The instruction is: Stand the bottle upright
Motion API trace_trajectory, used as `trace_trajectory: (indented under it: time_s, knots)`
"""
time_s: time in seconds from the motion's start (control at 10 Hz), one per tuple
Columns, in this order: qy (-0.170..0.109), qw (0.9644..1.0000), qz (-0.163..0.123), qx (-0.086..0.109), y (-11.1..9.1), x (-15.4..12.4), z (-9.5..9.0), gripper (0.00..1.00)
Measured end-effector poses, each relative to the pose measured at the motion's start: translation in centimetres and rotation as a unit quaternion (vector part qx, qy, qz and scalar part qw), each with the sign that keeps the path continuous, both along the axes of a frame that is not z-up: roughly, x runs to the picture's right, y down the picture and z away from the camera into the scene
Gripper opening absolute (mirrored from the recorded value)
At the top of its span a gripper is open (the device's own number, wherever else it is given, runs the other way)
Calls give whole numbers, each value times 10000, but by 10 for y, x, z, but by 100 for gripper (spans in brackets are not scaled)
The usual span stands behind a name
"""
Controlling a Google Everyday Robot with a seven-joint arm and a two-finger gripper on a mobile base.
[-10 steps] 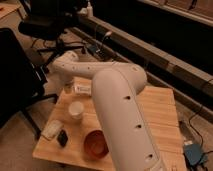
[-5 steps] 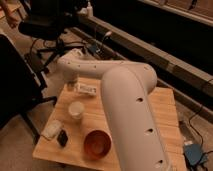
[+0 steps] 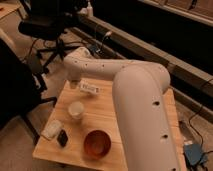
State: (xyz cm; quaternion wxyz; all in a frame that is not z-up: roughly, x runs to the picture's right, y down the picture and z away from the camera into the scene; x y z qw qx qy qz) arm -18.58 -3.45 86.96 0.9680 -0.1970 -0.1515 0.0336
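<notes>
The bottle [image 3: 89, 88] is small, slim and whitish with a pale label. It is held in the gripper above the far left part of the wooden table [image 3: 107, 114]. My big white arm reaches from the lower right across the table and bends down at the far left. The gripper [image 3: 74, 83] hangs under the arm's end, just left of the bottle and holding it. Most of the gripper is hidden behind the arm.
A short white cup [image 3: 76, 109] stands in front of the bottle. A red-brown bowl [image 3: 97, 143], a small dark object [image 3: 62, 137] and a white packet [image 3: 51, 129] sit near the front left. A black office chair [image 3: 47, 27] stands beyond the table.
The arm's end has shifted slightly to the right, carrying the bottle with it. The bottle is still held in the air, and the cup and bowl have not moved.
</notes>
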Motion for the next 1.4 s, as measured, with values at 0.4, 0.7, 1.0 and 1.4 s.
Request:
trace_trajectory:
  time_s: [0.4,0.7,1.0,1.4]
  knots:
    - [-205,9990,406,43,-5,7,-9,28]
    - [-393,9967,709,81,-9,14,-13,28]
    - [-561,9940,932,127,-11,20,-14,28]
    - [-746,9901,1169,193,-16,25,-17,28]
